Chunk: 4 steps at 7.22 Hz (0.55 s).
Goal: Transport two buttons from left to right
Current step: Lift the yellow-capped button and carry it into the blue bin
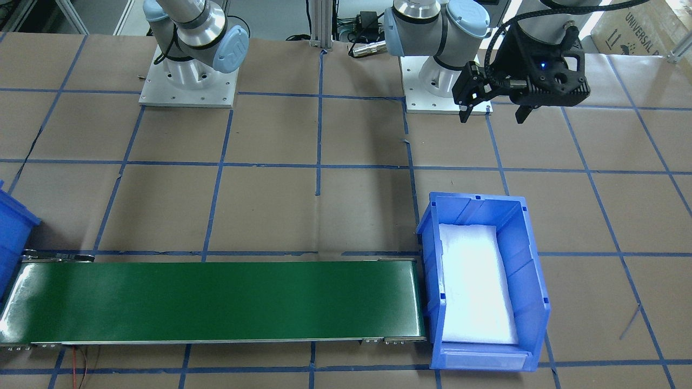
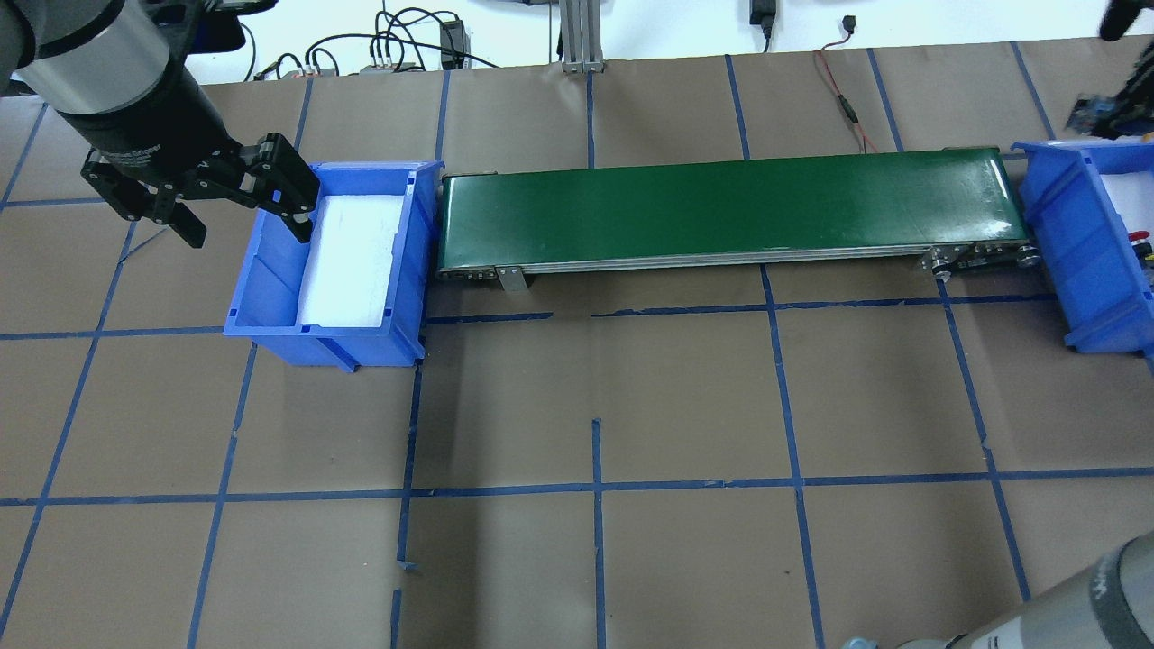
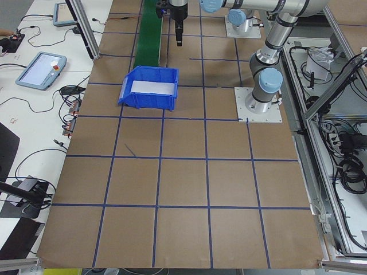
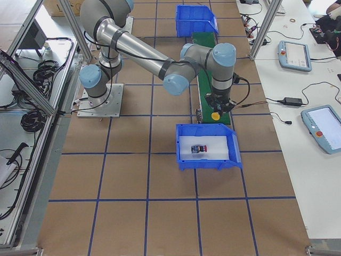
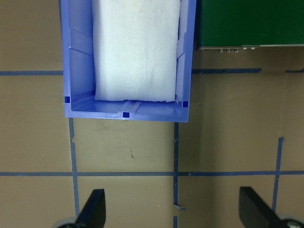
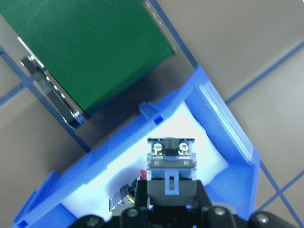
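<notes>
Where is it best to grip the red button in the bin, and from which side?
Probably across its dark middle, from straight above: the red button lies on its side on the foam, and the bin walls off side approaches.

Brown paper-covered table (image 2: 685,406) gridded with blue tape (image 2: 598,487)

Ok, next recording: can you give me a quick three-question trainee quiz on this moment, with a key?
1. True or false: the left tool is holding a push-button switch.
2. The push-button switch lying in the blue plastic bin on the right arm's side has a cap that is: A red, B green, C white?
3. What is the right tool gripping?

Key: 1 false, it is open and holds nothing. 2 A. 3 The yellow-capped push-button switch.
</notes>
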Each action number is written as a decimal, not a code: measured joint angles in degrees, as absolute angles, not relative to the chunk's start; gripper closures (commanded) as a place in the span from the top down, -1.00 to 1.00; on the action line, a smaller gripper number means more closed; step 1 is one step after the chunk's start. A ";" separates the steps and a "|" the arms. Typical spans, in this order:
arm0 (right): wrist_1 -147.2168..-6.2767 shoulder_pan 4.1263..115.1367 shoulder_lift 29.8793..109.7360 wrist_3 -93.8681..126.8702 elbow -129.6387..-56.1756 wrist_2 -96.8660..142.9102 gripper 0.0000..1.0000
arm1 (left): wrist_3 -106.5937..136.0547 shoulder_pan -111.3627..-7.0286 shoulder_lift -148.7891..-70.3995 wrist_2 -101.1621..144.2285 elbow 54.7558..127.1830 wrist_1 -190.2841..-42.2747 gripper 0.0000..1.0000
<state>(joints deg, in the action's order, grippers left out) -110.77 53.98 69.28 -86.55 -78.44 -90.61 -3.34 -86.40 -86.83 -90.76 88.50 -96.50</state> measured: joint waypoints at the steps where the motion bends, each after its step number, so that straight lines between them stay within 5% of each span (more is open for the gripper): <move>1: -110.83 50.65 69.04 -84.56 -77.96 -90.70 -0.90 | -3.34 -86.40 -86.83 -90.73 88.50 -96.51 1.00; 4: -111.07 47.92 67.59 -71.12 -78.51 -91.11 -0.87 | -3.38 -86.40 -86.84 -90.70 88.51 -96.50 1.00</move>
<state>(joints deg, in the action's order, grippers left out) -111.07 47.92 67.59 -71.12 -78.51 -91.11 -3.38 -86.40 -86.84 -90.70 88.51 -96.50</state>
